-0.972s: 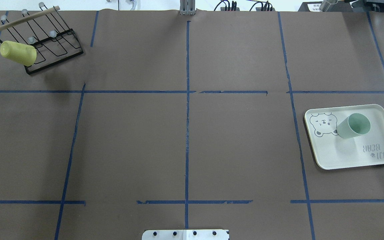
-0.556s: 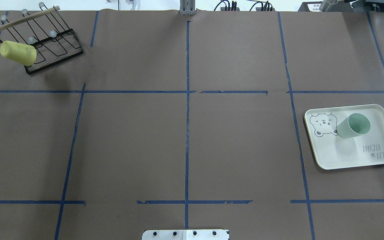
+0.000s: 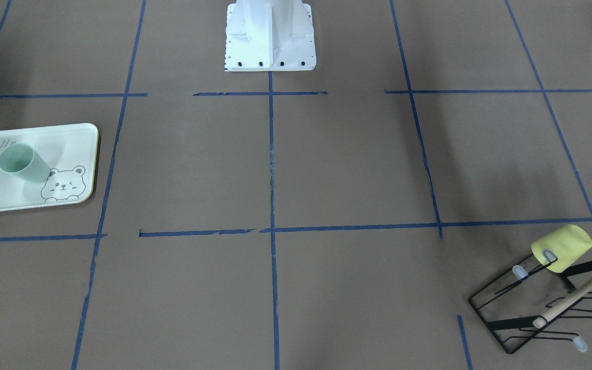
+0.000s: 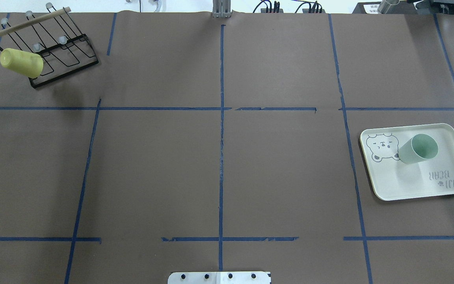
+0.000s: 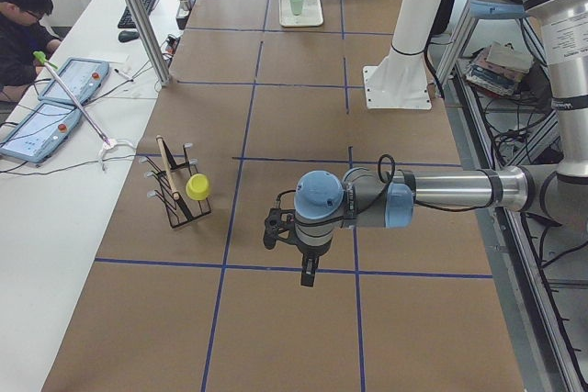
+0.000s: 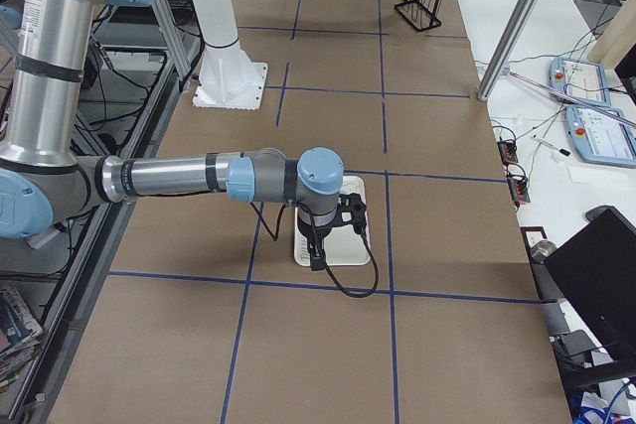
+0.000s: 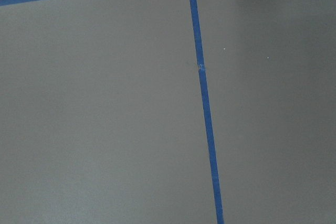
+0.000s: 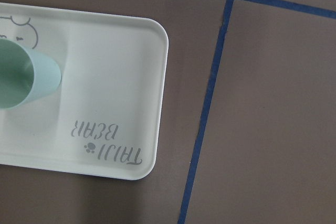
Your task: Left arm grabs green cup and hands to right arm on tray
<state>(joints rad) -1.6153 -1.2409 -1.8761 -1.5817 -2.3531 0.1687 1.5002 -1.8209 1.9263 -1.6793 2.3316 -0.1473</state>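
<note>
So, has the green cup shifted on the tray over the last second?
No. In the overhead view the green cup stays put, base against the bear drawing on the tray.

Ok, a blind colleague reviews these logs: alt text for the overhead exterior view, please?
A green cup stands upright on a bear-print tray at the right of the brown table. A yellow cup sits tilted on a black wire rack at far left.
</note>
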